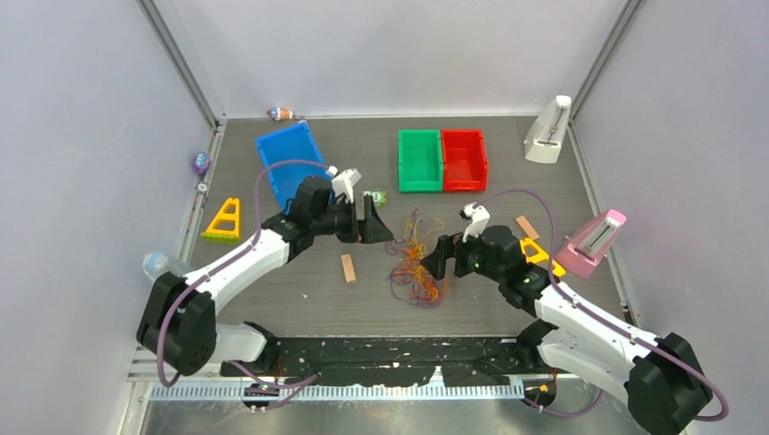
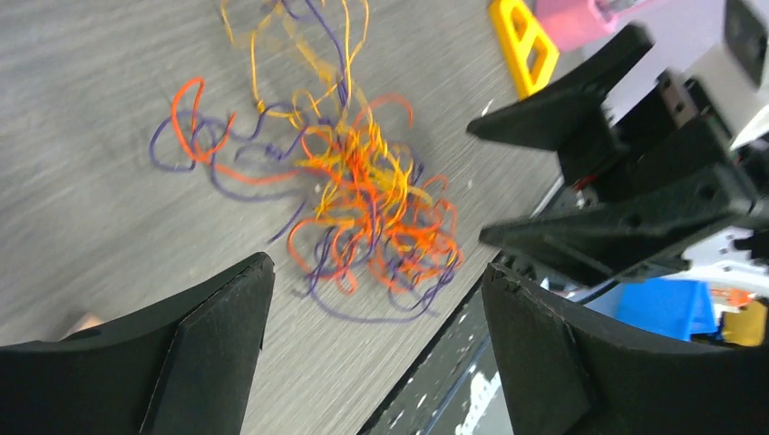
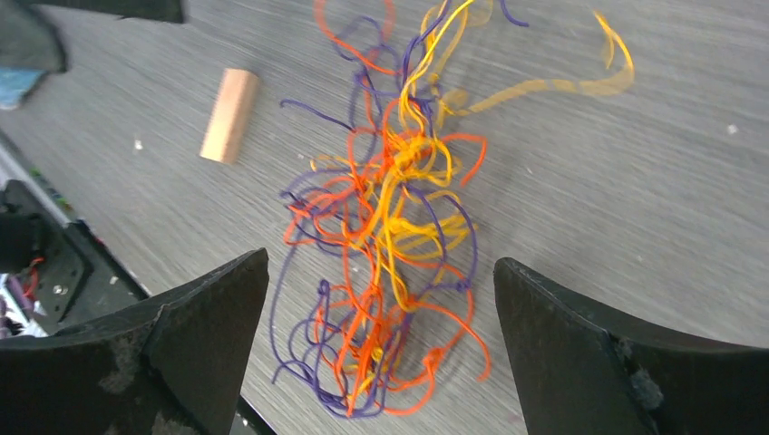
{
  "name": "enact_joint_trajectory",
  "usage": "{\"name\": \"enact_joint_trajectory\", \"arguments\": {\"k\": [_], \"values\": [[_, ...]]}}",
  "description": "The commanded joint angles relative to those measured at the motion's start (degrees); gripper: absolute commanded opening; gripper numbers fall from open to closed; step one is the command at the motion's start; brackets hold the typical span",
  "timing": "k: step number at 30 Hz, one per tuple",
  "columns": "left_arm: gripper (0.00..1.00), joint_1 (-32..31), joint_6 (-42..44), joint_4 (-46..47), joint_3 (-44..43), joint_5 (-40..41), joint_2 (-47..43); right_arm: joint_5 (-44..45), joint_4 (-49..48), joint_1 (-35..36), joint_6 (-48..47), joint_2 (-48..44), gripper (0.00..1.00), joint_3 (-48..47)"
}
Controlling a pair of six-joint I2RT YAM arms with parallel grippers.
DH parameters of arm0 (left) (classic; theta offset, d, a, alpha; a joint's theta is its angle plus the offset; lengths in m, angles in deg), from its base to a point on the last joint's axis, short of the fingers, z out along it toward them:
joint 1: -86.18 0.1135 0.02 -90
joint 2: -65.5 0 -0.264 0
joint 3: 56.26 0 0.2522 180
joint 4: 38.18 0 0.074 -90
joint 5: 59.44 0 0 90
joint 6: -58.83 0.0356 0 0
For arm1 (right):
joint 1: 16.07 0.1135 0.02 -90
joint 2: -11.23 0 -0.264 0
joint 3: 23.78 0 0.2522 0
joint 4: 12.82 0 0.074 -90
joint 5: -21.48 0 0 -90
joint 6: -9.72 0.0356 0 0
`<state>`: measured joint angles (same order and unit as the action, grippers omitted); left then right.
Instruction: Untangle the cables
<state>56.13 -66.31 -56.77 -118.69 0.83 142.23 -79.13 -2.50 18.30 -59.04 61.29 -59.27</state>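
The cables (image 1: 414, 260) are a loose tangle of thin orange, yellow and purple strands lying on the grey table between the two arms. The tangle shows in the left wrist view (image 2: 363, 208) and the right wrist view (image 3: 390, 236). My left gripper (image 1: 374, 222) is open and empty, just left of and above the tangle; in its own view (image 2: 376, 299) the strands lie beyond its fingertips. My right gripper (image 1: 437, 256) is open and empty, just right of the tangle; in its view (image 3: 381, 290) the lower strands lie between its open jaws on the table below.
A small wooden block (image 1: 348, 267) lies left of the tangle, also in the right wrist view (image 3: 230, 115). Blue bin (image 1: 288, 159), green bin (image 1: 420, 160) and red bin (image 1: 463, 159) stand at the back. Yellow triangles (image 1: 224, 220) (image 1: 539, 255) and a pink stand (image 1: 593, 241) sit at the sides.
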Motion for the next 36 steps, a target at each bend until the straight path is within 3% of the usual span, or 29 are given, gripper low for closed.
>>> {"name": "enact_joint_trajectory", "arguments": {"k": [1, 8, 14, 18, 23, 27, 29, 32, 35, 36], "values": [[0.84, -2.15, 5.35, -2.62, 3.38, 3.93, -6.37, 5.29, 7.72, -0.03, 1.98, 0.91, 1.00, -3.76], [0.80, -7.65, 8.03, -4.69, 5.39, 11.18, -4.74, 5.16, 8.06, -0.11, 4.13, 2.58, 0.89, -2.00], [0.87, -9.91, 8.47, -3.18, 2.31, 14.54, 3.41, 2.33, 2.19, -0.01, 4.05, 11.34, 0.78, -4.58], [0.85, -12.12, 7.93, -2.27, -0.41, 16.32, 7.88, -0.39, -1.34, 0.00, 4.64, 19.11, 0.69, -6.58], [0.81, -14.52, 4.67, 5.10, 1.05, 15.51, 11.86, -2.86, -7.09, 0.00, 6.19, 22.39, 0.64, -5.01], [0.77, -15.57, 2.72, 15.93, 7.51, 15.90, 11.60, -4.66, -12.23, -0.03, 7.09, 22.60, 0.59, -2.26], [0.69, -15.57, 2.18, 19.75, 9.65, 15.95, 11.46, -4.60, -13.62, -0.01, 7.12, 22.45, 0.51, -1.42], [0.48, -15.66, 2.11, 21.55, 9.94, 15.76, 12.44, -3.88, -14.05, -0.01, 6.89, 22.26, 0.33, -0.88], [0.04, -15.75, 1.57, 24.89, 11.88, 16.76, 11.81, -3.14, -13.06, 0.00, 6.44, 22.02, 0.18, -0.73], [0.00, -15.68, 1.14, 26.69, 13.71, 18.53, 10.37, -2.08, -12.41, 0.00, 6.45, 21.57, 0.10, -0.88]]}}
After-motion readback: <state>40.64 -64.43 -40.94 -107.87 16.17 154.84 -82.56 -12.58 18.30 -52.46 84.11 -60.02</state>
